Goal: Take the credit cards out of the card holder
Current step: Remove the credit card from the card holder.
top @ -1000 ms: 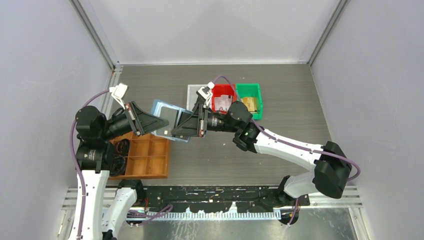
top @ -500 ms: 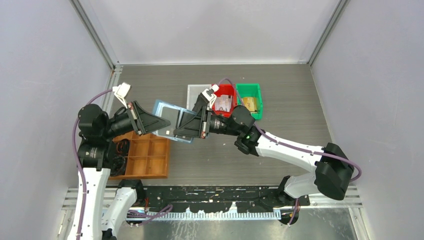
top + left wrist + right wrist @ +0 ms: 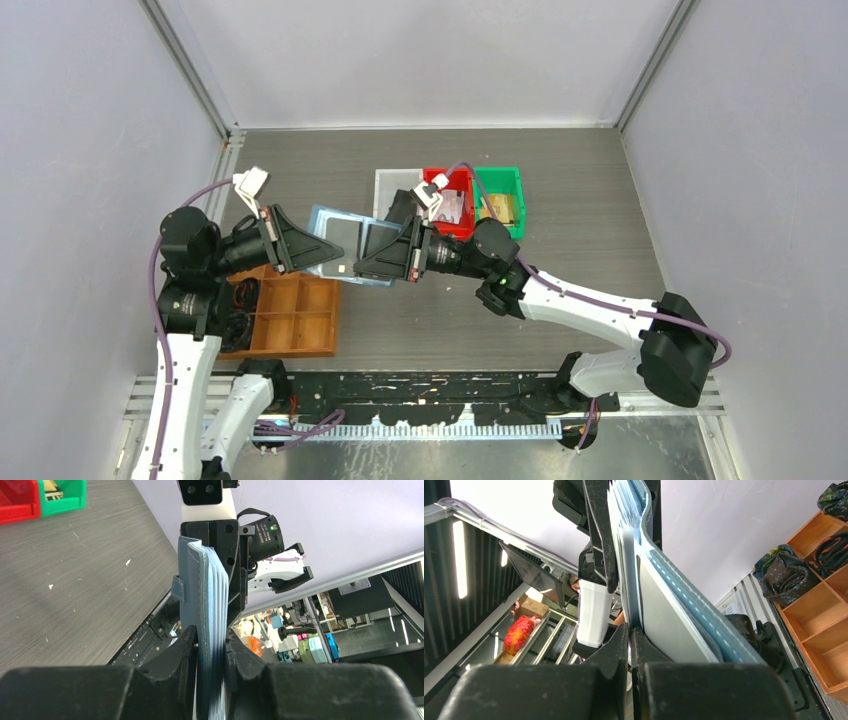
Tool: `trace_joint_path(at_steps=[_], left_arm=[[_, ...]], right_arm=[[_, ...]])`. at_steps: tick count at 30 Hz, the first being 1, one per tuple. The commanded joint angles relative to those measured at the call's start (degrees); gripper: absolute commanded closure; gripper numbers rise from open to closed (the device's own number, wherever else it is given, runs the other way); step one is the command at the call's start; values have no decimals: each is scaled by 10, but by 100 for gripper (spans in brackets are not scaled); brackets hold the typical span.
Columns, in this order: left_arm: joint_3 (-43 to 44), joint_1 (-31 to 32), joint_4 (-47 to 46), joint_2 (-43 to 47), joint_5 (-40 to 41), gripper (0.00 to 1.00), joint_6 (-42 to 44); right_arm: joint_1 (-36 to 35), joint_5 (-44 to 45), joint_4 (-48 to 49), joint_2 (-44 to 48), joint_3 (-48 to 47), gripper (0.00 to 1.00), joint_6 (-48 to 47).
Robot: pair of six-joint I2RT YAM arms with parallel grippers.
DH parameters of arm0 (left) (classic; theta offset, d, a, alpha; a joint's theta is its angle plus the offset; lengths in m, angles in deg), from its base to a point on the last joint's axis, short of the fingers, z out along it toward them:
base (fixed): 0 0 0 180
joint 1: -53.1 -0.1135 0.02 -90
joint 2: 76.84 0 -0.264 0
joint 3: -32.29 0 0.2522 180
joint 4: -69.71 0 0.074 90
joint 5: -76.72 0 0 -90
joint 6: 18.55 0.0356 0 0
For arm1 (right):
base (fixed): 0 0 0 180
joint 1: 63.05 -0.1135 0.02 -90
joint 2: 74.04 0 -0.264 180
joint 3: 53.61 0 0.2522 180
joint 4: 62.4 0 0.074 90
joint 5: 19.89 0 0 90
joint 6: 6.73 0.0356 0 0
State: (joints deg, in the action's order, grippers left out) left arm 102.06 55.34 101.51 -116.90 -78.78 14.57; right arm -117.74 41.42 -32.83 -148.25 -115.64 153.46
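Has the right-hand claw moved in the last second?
Yes, slightly. In the top view the right gripper has slid rightward; its white cable clip, earlier mostly left of the red bin, now overlaps it.

- Grey wood-grain table (image 3: 590, 230) underneath everything.
- Red plastic bin (image 3: 461, 186) and green plastic bin (image 3: 514, 196), side by side, touching.
- Pale rectangular plastic bin just left of the red bin.
- Brown wooden compartment tray (image 3: 300, 322) at the table's left, black coiled items (image 3: 240, 300) in its left cells.
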Motion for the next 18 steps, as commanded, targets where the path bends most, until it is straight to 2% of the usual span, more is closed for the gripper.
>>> trace_joint_path(at_steps=[1,8,9,11,13,15,18], left_arm=[[32,0,-27,12,-46,89,-14],[32,1,-27,12,-50,89,-14],[32,1,-27,12,-53,90,-13],[31,1,-25,13,-57,94,-9],[30,0,-18,15,-56,98,1],[28,0,-17,17,-56,100,2],[30,1,-17,19,-59,100,4]], right_arm=[[11,28,7,28,11,99,-19],[11,14,1,24,4,97,-21],[13,12,-4,26,2,94,-23],[16,17,-18,29,-4,81,-27],[18,25,-27,29,-14,73,-30],[20,28,-29,24,-24,68,-31],[20,26,-25,11,-40,66,-25]])
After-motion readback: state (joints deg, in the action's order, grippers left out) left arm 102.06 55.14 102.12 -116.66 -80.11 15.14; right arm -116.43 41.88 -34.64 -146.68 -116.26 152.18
